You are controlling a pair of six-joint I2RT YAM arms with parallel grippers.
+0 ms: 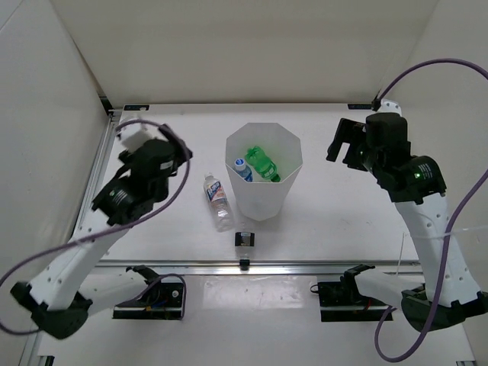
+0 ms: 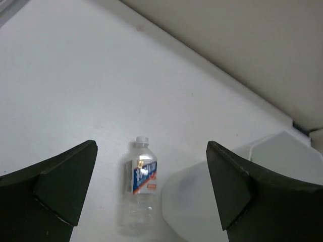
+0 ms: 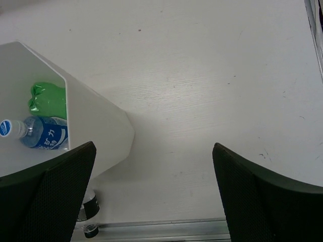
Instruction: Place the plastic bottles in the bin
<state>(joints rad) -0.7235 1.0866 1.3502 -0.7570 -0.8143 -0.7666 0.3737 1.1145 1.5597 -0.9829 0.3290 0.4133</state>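
Note:
The white translucent bin (image 1: 263,200) stands mid-table. Inside it lie the green bottle (image 1: 264,164) and the blue-label bottle (image 1: 242,169); both also show in the right wrist view, the green bottle (image 3: 48,101) and the blue-label bottle (image 3: 43,133). A clear bottle with a white, blue and orange-red label (image 1: 218,200) lies on the table just left of the bin, cap pointing away. My left gripper (image 1: 180,149) is open and empty, up and to the left of that bottle (image 2: 141,181). My right gripper (image 1: 341,145) is open and empty, right of the bin (image 3: 96,126). No plain clear bottle shows.
A clear bottle with a black label and black cap lies in front of the bin near the metal front rail (image 1: 305,267); it shows partly in the right wrist view (image 3: 90,209). White walls enclose the table on the left, back and right.

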